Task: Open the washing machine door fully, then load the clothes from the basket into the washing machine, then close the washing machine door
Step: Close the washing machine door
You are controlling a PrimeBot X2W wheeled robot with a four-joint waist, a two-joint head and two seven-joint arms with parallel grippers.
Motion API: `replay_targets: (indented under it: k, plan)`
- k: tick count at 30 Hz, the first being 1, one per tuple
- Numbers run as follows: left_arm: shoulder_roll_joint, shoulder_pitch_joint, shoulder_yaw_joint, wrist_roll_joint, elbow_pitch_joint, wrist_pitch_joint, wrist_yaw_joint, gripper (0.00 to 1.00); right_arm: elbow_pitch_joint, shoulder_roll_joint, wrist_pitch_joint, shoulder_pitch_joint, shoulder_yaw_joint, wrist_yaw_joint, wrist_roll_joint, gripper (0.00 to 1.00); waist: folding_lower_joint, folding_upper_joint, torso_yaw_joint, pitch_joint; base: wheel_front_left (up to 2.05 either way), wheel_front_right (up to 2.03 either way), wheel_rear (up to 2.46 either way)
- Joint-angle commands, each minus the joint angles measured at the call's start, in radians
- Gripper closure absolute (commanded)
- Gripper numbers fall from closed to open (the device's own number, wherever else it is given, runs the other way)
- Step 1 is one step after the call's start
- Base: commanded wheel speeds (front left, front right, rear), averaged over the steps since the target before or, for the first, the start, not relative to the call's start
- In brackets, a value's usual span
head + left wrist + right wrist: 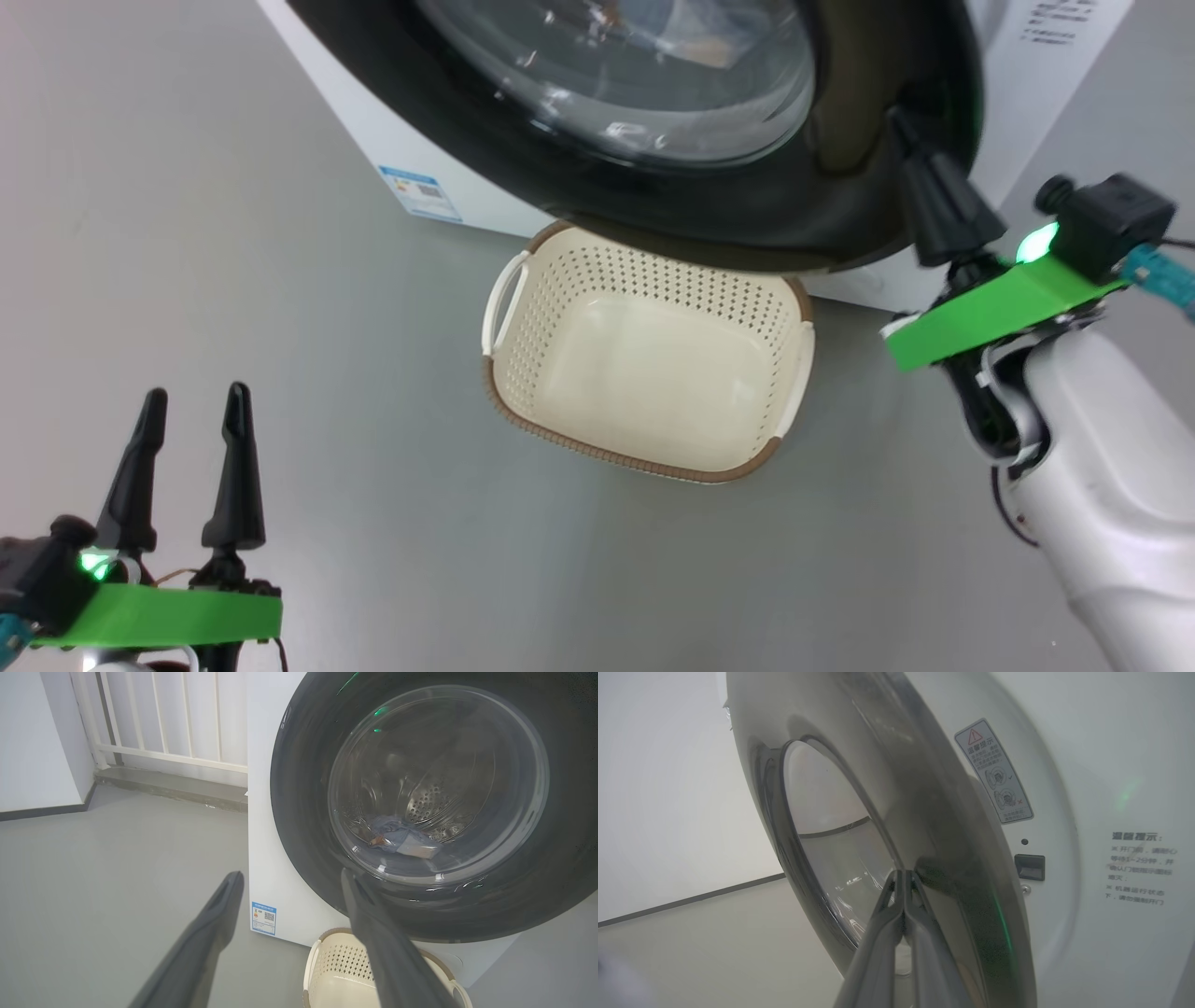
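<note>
Left gripper (196, 397): fingers wide apart, holding nothing.
Right gripper (904, 121): fingers pressed together, tips on door (747, 215) rim.
Door: I see it slightly ajar.
Clothes (397, 837): inside the washing machine (266, 812), behind glass.
Basket (644, 459): floor (187, 233), under door.

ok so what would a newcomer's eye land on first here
The washing machine door, a huge glossy black ring around bulging glass, looms across the top of the head view, with the shut right end effector at its right rim. In front of it on the grey floor sits the cream basket, empty. The clothes show through the glass, inside the drum.
</note>
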Motion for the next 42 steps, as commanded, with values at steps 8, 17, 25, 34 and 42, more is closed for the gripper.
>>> replay_targets:
  k: [8,17,25,34,42]
  plan:
    - [0.01,-0.051,0.021,0.005,-0.033,-0.006,-0.002,0.0,0.022,-0.011,-0.008,-0.079,-0.068,0.001,-0.02,1.0,-0.0001,0.0,0.048,0.046,0.0,0.0,0.0]
    - [-0.003,-0.074,0.001,0.005,-0.043,-0.006,-0.002,0.0,0.067,-0.016,-0.008,-0.164,-0.128,0.001,-0.044,1.0,-0.0001,0.0,0.078,0.083,0.0,0.0,0.0]
    - [-0.008,-0.092,-0.007,0.007,-0.045,-0.006,-0.002,0.0,0.094,-0.012,-0.008,-0.215,-0.169,0.001,-0.069,1.0,-0.0001,0.0,0.092,0.103,0.0,0.0,0.0]
    - [-0.011,-0.101,-0.015,0.011,-0.044,-0.006,-0.002,0.0,0.113,0.003,-0.008,-0.236,-0.227,0.001,-0.099,1.0,-0.0001,0.0,0.098,0.108,0.0,0.0,0.0]
    - [-0.006,-0.095,-0.017,0.015,-0.028,-0.006,-0.002,0.0,0.118,0.031,-0.008,-0.207,-0.193,0.001,-0.1,1.0,-0.0001,0.0,0.086,0.079,0.0,0.0,0.0]
